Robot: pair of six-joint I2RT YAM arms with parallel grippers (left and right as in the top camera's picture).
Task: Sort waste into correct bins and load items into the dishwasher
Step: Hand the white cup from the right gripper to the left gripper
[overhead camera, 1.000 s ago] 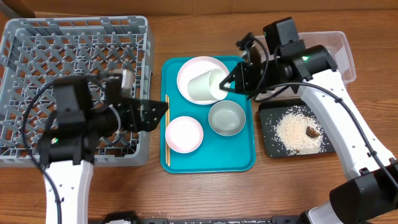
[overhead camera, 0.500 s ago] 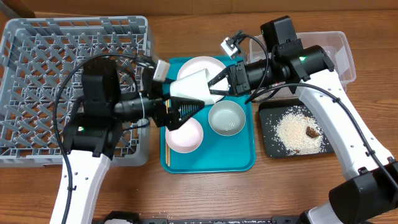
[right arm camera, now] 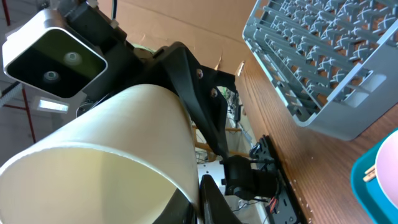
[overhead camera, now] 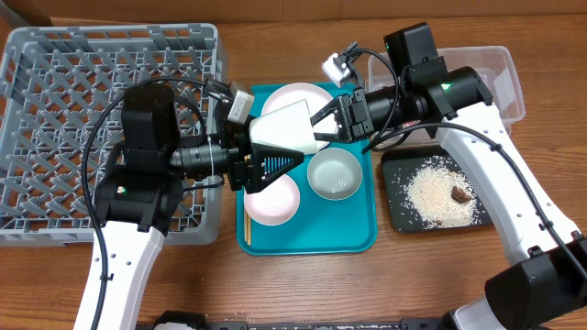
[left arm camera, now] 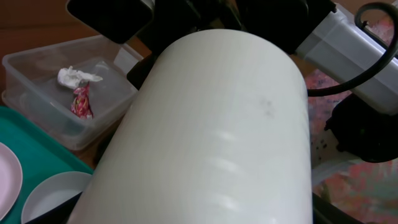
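Overhead: white cup (overhead camera: 286, 126) on its side above teal tray (overhead camera: 358, 229); right gripper (overhead camera: 323, 128) pinches its rim; left gripper (overhead camera: 271, 148) fingers spread around it, contact unclear. Left wrist: cup fills view; tissue (left arm camera: 74, 76) and red wrapper (left arm camera: 81, 102) in clear tub (left arm camera: 37, 106). Right wrist: fingers (right arm camera: 208, 202) clamp cup rim.

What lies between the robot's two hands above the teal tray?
The small white cup, tipped sideways, spans from left hand to right hand; the overhead view shows it.
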